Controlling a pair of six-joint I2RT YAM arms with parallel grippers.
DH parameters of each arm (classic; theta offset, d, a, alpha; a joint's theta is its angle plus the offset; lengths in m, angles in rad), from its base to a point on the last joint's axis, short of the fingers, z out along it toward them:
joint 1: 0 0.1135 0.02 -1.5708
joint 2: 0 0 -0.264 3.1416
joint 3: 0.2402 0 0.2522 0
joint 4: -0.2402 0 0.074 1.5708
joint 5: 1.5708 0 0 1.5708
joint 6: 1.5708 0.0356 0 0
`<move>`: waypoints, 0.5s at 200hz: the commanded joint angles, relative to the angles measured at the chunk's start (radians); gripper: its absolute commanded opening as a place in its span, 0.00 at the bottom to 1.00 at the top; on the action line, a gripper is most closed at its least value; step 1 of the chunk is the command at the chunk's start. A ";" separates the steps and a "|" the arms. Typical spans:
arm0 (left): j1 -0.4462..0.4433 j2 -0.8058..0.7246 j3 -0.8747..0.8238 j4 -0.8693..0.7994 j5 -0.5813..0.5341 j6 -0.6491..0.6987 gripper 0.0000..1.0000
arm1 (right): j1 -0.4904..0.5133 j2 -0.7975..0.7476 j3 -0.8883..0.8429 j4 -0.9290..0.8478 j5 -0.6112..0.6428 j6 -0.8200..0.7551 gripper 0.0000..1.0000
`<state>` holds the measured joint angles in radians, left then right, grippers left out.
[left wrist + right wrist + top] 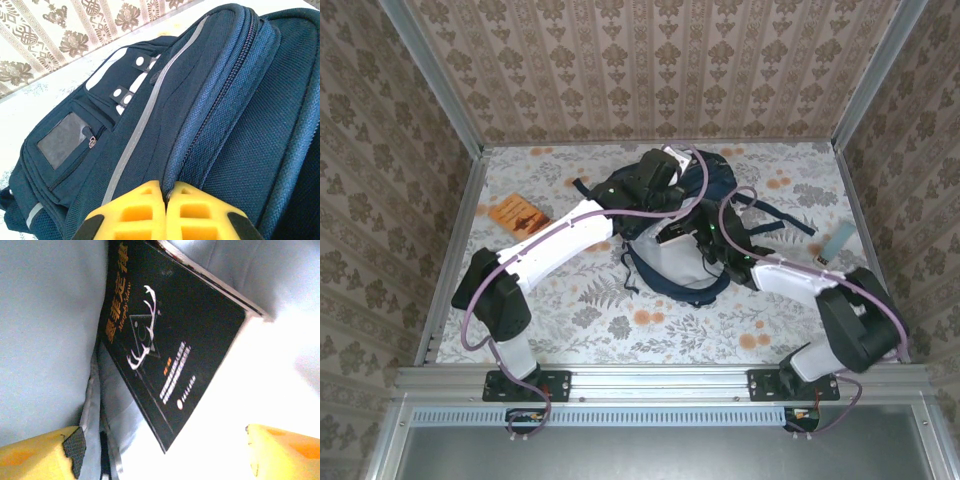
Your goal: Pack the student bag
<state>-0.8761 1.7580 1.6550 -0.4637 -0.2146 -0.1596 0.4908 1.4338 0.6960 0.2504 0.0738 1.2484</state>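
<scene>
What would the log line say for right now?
left pincer: shut on student bag | right pincer: open | black book: inside bag

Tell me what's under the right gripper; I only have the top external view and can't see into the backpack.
Observer: A black book with a white antler design lies against the pale lining inside.
Operator: Is the right gripper holding it?
Observer: No, the right gripper is open, fingers wide apart and clear of the book.
Operator: And the left?
Observer: The left gripper is shut, fingertips at the zipper seam of the student bag.
</scene>
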 commanded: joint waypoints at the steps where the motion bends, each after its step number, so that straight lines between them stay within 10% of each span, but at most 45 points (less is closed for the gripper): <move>1: 0.029 -0.024 0.017 0.077 -0.005 -0.046 0.02 | -0.004 -0.133 -0.045 -0.195 0.017 -0.052 0.84; 67: 0.056 -0.043 -0.079 0.102 0.151 -0.057 0.15 | -0.004 -0.506 -0.158 -0.593 0.370 -0.098 0.83; 100: 0.091 -0.081 -0.143 0.072 0.198 -0.130 0.54 | -0.005 -0.588 -0.092 -0.721 0.462 -0.165 0.85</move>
<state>-0.8307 1.7550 1.5562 -0.4164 -0.0402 -0.2104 0.4904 0.8925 0.5476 -0.3122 0.3958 1.1572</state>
